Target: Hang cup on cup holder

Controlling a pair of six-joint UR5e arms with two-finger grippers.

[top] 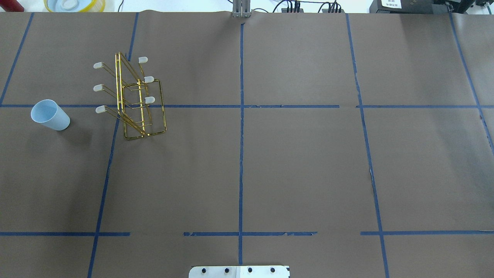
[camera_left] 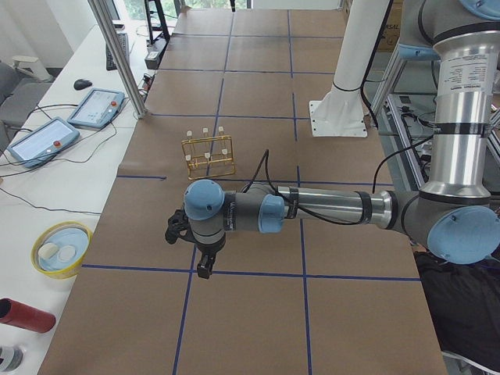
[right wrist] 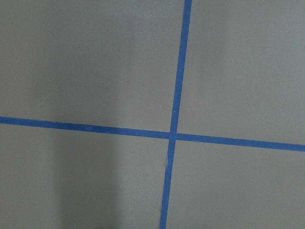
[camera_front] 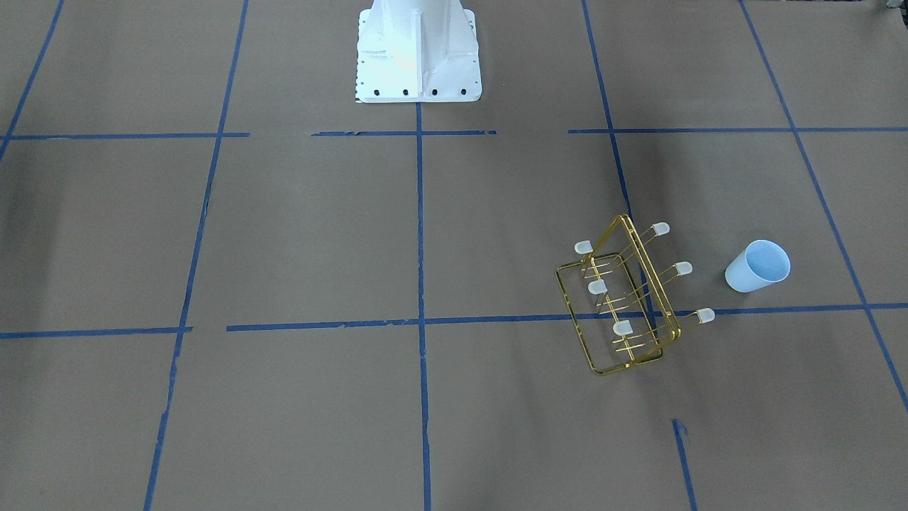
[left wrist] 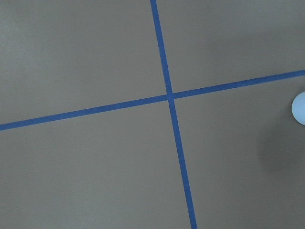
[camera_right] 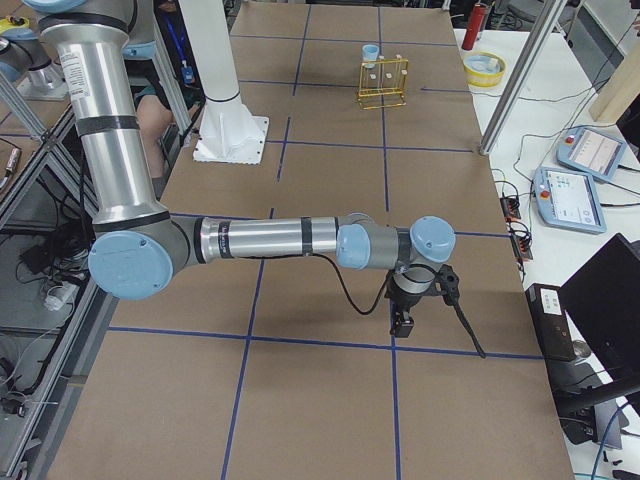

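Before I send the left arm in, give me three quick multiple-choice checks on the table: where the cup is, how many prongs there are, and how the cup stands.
1. Where is the cup relative to the cup holder?
A. Hung on it
B. On the table, on the holder's side toward the robot's left, apart from it
C. Inside its frame

2. How many white-capped prongs does the cup holder have?
A. Four
B. Five
C. Six

3. How does the cup stand?
A. Upright, mouth up
B. Lying on its side
C. Upside down

Answers:
1 B: the overhead view shows bare table between the cup and the cup holder.
2 C: there are three caps on each side of the frame.
3 A: its open mouth faces up in both the overhead and the front-facing views.
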